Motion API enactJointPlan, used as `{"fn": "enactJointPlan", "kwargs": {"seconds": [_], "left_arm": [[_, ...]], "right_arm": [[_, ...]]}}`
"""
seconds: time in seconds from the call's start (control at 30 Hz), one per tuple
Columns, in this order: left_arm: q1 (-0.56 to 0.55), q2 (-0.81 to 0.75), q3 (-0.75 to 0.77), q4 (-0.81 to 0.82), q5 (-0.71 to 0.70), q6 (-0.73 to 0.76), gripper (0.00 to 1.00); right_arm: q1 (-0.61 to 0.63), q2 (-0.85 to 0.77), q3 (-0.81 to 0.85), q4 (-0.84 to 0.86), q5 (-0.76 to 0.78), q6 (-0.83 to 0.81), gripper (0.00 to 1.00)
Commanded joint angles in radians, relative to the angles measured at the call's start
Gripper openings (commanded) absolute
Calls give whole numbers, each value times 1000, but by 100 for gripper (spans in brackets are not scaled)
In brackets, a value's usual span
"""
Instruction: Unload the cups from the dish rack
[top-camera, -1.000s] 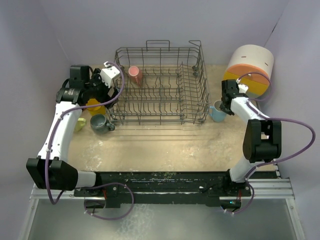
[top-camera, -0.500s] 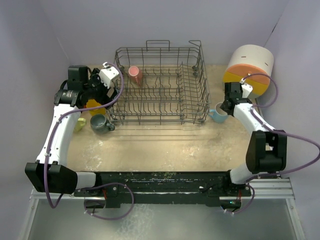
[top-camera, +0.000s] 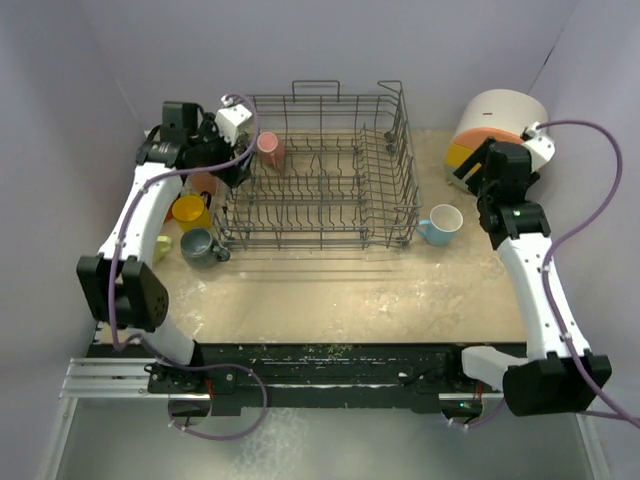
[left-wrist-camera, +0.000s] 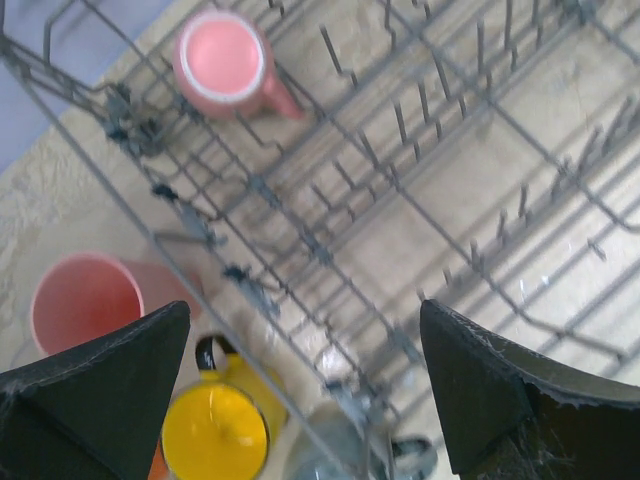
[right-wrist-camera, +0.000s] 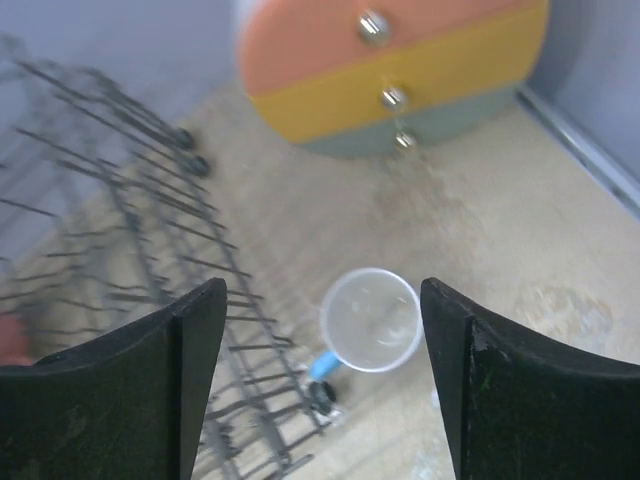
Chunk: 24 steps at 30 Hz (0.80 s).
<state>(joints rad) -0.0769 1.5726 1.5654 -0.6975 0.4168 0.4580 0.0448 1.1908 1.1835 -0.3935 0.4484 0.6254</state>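
Hovering at the edge of the dish rack (top-camera: 318, 232), left claw (left-wrist-camera: 300, 340) gapes empty; right claw (right-wrist-camera: 322, 330) gapes above blue cup (right-wrist-camera: 372, 320).

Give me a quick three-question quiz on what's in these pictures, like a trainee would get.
1. True or false: the dish rack holds only one cup, the pink cup.
2. The light blue mug stands: A inside the rack; B on the table, right of the rack; C left of the rack.
3. Fill in: the left fingers and right fingers are both ____.
Key: 1 true; 2 B; 3 open.
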Motion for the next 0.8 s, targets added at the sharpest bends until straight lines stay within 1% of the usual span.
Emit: {"fn": "enactJointPlan", "kwargs": {"seconds": [0.0,0.07,0.13,0.2,0.37,0.43,0.57,0.77], "left_arm": [[-48,183,212,78,-16,-79,99],[-68,323,343,53,-35,-94,99],[-89,436,479,24,-76,-88,99],[-105,539,607,17,-122,-68,99],[-109,748,826,9,-180,-81,99],[-109,786,854,31,-196,-94,99],[-110,817,845,88,-190,-111,99],[-110,841,822,100,-261,-87,100]], "right_arm": [[69,-35,130,6,-30,-30,84],[128,-19,152,0,-8,-54,88],[180,-9,156,12,-2,-68,90],[206,-9,141,36,-9,-77,91],[283,8,109,96,-6,-108,92],[323,26,103,114,5,-123,92],[391,77,105,132,28,-141,93],[405,92,102,177,11,-152,92]]}}
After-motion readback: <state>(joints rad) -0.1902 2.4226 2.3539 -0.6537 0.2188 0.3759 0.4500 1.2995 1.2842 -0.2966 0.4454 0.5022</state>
